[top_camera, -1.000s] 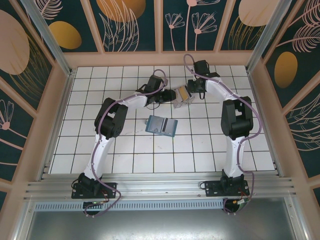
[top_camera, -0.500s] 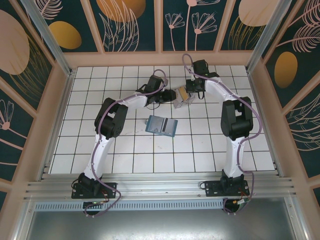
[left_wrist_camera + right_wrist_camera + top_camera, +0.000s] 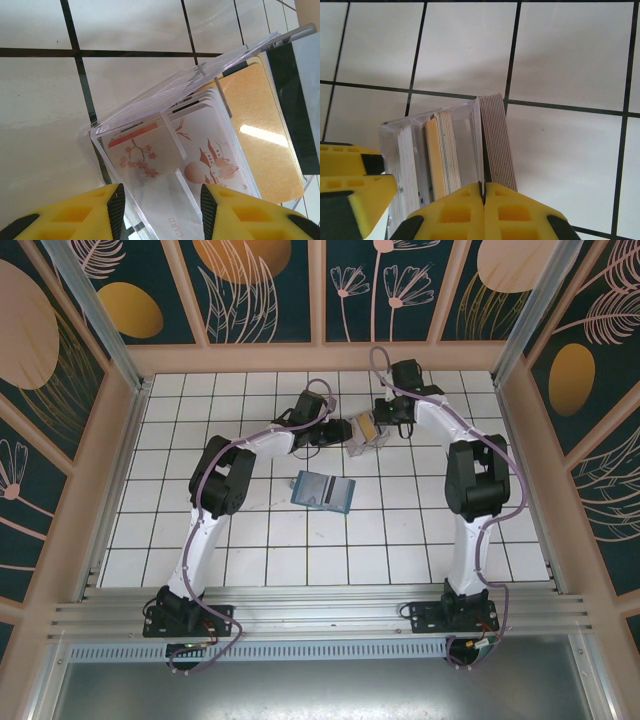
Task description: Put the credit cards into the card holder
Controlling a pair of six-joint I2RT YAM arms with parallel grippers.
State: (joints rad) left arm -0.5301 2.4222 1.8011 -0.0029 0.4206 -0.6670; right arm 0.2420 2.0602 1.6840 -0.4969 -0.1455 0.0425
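1. Left gripper (image 3: 340, 431) and right gripper (image 3: 381, 426) flank a clear plastic case (image 3: 362, 443) of silvery and gold credit cards (image 3: 366, 426) overhead, jaws too small to read; teal-blue bifold card holder (image 3: 323, 490) lies open nearby, apart.
2. Left wrist: yellow fingers (image 3: 75, 220) clamp the case; cards cut off below.
3. Right wrist: fingers pressed together at the case wall; anything pinched is hidden.

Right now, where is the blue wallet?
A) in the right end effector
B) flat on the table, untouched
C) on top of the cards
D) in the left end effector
B: the wallet lies flat on the tiled table, nothing gripping it.
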